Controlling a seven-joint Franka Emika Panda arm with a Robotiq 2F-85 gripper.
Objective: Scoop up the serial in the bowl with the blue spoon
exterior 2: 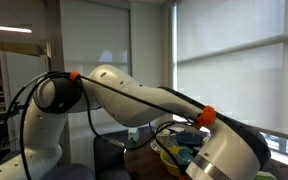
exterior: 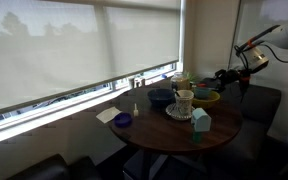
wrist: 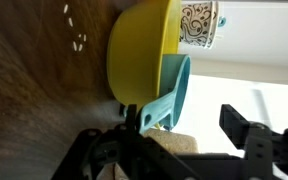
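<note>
While my gripper (wrist: 184, 128) stands spread at the spoon (wrist: 174, 92) leaning on the bowl (wrist: 139, 50):
an off-centre pinch could flip the spoon away.

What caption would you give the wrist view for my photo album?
Open robot hand at the blue spoon, beside the yellow bowl on a wooden table.

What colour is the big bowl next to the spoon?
Bright yellow. The bowl shows best in the wrist view.
</note>
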